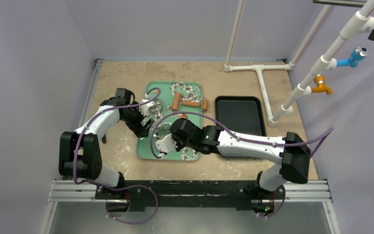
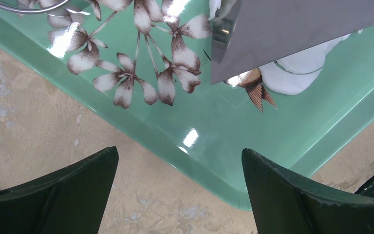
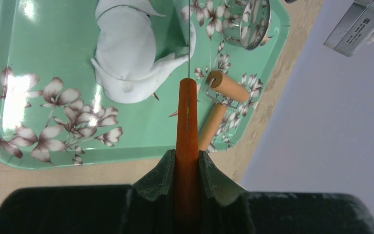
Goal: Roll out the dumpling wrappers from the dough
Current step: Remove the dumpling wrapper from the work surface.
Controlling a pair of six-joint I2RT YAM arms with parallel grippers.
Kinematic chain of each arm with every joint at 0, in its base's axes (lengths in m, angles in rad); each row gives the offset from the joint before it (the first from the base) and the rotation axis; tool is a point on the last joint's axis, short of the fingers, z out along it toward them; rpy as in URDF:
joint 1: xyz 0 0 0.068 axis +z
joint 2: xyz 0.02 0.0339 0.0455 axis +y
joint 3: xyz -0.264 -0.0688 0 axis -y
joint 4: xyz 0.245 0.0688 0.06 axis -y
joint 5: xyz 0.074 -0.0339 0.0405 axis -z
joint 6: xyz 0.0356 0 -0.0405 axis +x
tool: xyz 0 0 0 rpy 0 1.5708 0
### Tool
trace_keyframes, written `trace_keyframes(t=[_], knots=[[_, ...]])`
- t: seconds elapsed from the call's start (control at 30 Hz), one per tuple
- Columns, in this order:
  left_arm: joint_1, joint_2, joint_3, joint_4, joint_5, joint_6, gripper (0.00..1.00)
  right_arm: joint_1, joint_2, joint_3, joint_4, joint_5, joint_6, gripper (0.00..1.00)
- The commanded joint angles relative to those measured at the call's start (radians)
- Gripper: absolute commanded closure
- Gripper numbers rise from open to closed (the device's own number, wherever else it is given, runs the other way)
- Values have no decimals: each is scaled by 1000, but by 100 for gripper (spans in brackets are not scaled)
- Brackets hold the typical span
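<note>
The dough (image 3: 126,53) is a soft white lump with thin flaps, lying on the green flowered tray (image 3: 78,156). No flat round wrappers show. My right gripper (image 3: 187,156) is shut on the orange wooden handle (image 3: 187,117) of a knife. Its thin blade stands edge-on beside the dough's right side. In the left wrist view the blade (image 2: 297,29) is a wide grey sheet in front of the dough (image 2: 297,75). My left gripper (image 2: 180,156) is open and empty over the tray's edge (image 2: 214,170). From above, both grippers, left (image 1: 148,114) and right (image 1: 175,127), are over the tray.
A wooden roller (image 3: 226,87) lies on the tray right of the knife, and a metal ring cutter (image 3: 253,19) beyond it. A black tray (image 1: 238,114) sits right of the green one. A white pipe frame (image 1: 263,78) stands at the back right.
</note>
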Motion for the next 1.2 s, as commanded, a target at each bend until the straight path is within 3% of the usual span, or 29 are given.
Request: trace_keyframes(t=[0.0,0.63,1.17], knots=[[7,-3,35,-3,3,-11,0,-10,2,0,43,-10,-3,100],[7,9,45,-10,22,-8,0,-31,-163,-114,-63,-27,117,100],[7,-12,35,-10,22,-6,0,-39,-193,-179,-147,73,145,100]])
